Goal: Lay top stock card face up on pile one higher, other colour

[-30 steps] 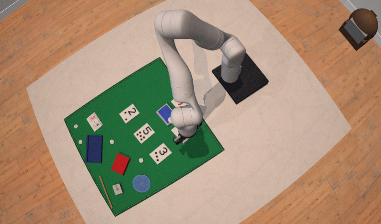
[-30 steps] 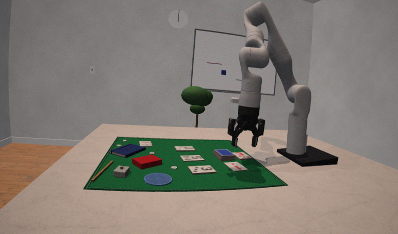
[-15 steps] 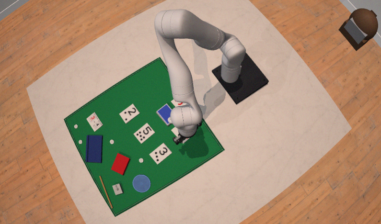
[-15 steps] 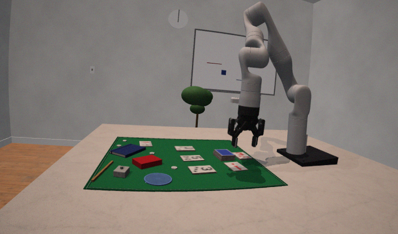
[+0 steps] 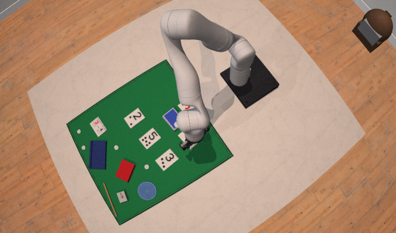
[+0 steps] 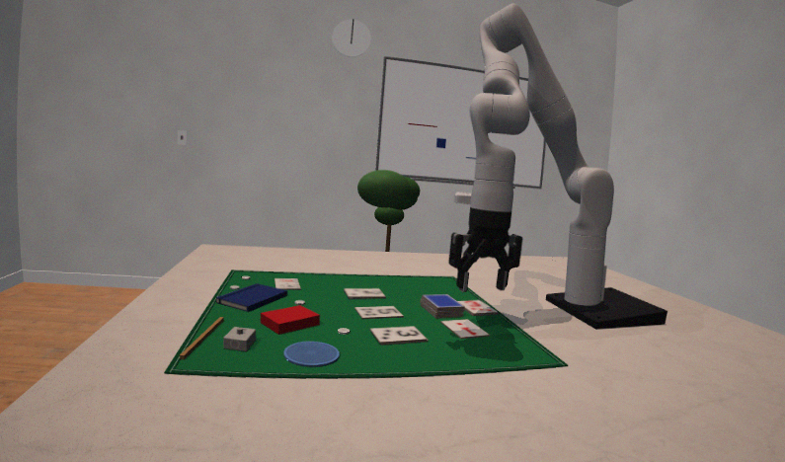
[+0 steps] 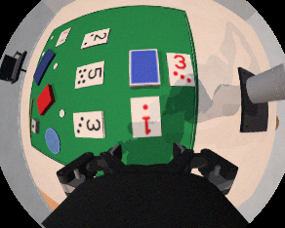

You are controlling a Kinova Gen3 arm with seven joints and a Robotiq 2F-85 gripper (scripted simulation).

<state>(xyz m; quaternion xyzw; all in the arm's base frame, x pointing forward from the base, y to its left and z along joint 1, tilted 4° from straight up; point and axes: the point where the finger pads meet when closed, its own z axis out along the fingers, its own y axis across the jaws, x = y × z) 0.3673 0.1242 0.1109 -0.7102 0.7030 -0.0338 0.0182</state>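
The face-down stock (image 5: 170,117) (image 6: 442,301) (image 7: 144,68) is a squared stack with a blue top. Three face-up piles lie in a row: black 2 (image 5: 134,118) (image 6: 364,293) (image 7: 96,38), black 5 (image 5: 150,138) (image 6: 378,312) (image 7: 90,74) and black 3 (image 5: 166,159) (image 6: 398,335) (image 7: 89,125). A red 1 card (image 6: 464,328) (image 7: 139,117) and a red 3 card (image 6: 480,306) (image 7: 180,68) lie face up beside the stock; the arm partly covers both in the top view. My gripper (image 6: 482,281) (image 7: 146,150) is open and empty, pointing down, well above the mat and off to the red 1's side of the stock.
The green mat (image 5: 120,101) (image 6: 418,367) also bears a dark blue book (image 5: 97,155) (image 6: 254,296), a red box (image 5: 125,170) (image 6: 290,318), a blue disc (image 5: 147,190) (image 6: 311,352), a grey block (image 5: 122,196) (image 6: 239,339), a stick, small white discs and a small printed card (image 5: 98,126).
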